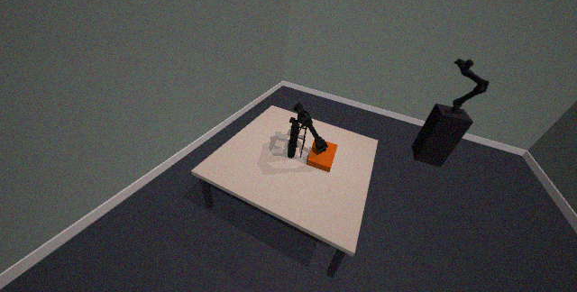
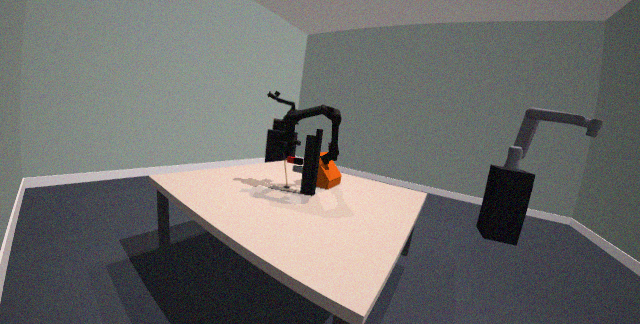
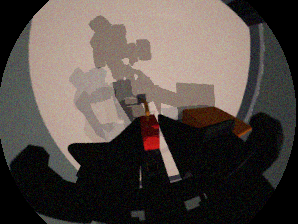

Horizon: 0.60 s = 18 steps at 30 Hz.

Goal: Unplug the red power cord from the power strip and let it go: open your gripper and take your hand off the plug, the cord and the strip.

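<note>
The red plug (image 3: 150, 132) (image 2: 291, 159) sits between the fingertips of my gripper (image 3: 148, 119), which is shut on it. Its cord (image 3: 147, 106) (image 2: 286, 174) hangs from the plug down to the tabletop. The dark power strip (image 2: 309, 164) (image 1: 293, 141) stands upright on the table, just beside the plug. In the exterior view a short dark part shows between the red body and the strip. Whether the prongs are clear of the socket is hidden by the dark fingers and the low light.
A grey plug (image 2: 300, 170) sticks out from the strip below the red one. My arm rises from an orange block (image 1: 323, 160) (image 2: 329, 179) (image 3: 210, 117) close to the strip. Other arms on dark pedestals (image 1: 442, 134) (image 2: 506, 204) stand off the table.
</note>
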Each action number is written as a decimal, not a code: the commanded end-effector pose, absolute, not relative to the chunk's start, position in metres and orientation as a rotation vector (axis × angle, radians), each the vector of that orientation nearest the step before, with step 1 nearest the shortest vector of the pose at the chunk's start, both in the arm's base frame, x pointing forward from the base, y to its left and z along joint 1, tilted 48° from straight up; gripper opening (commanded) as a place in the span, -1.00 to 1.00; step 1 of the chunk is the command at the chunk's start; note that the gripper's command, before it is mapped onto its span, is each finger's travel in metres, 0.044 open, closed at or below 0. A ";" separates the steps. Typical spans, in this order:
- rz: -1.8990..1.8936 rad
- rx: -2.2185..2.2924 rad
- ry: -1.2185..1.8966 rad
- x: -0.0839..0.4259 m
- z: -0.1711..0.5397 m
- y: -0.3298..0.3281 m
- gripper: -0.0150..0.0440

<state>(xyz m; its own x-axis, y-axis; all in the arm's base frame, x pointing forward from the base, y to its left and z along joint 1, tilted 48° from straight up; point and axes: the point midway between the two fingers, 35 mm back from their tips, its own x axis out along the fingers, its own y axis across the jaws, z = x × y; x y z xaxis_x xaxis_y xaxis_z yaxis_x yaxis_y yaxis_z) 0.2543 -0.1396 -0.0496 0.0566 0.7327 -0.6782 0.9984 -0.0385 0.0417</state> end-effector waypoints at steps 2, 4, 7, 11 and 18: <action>-0.668 1.823 1.717 0.256 -0.047 -0.135 -0.14; -0.667 1.823 1.717 0.256 -0.047 -0.134 0.04; -0.667 1.823 1.717 0.256 -0.047 -0.134 0.31; -0.667 1.823 1.717 0.256 -0.047 -0.134 0.67; -0.670 1.821 1.714 0.257 -0.072 -0.170 1.00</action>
